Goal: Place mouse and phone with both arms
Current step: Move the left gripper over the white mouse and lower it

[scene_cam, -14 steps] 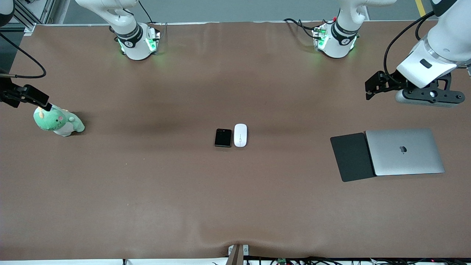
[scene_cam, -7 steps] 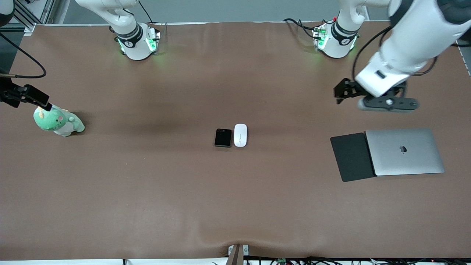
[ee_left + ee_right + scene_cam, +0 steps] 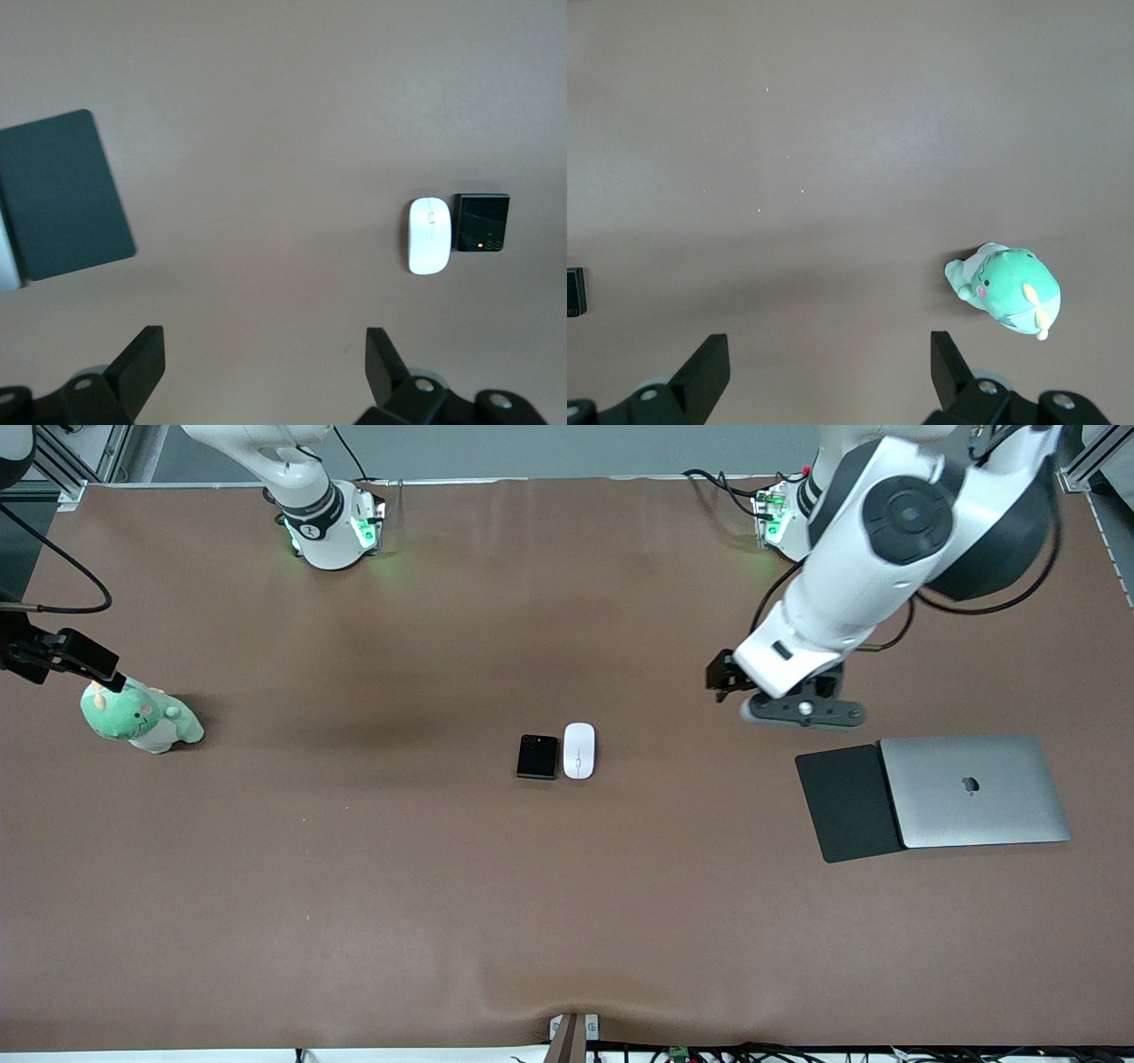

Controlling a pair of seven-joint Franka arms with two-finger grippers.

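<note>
White oval mouse [image 3: 578, 750] and glossy black square phone [image 3: 538, 756] are lying untouched side by side mid-bench, while left hand [image 3: 725, 680] is hovering nearby, fingers apart, and right hand [image 3: 824, 376] is waiting, fingers apart, over the green plush toy [image 3: 140, 718].

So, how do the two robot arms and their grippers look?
Both arms are white with black joint rings; the left arm carries black cables, and green lights glow at the bases. The left gripper and right gripper are black, each with two wedge-shaped fingers.
</note>
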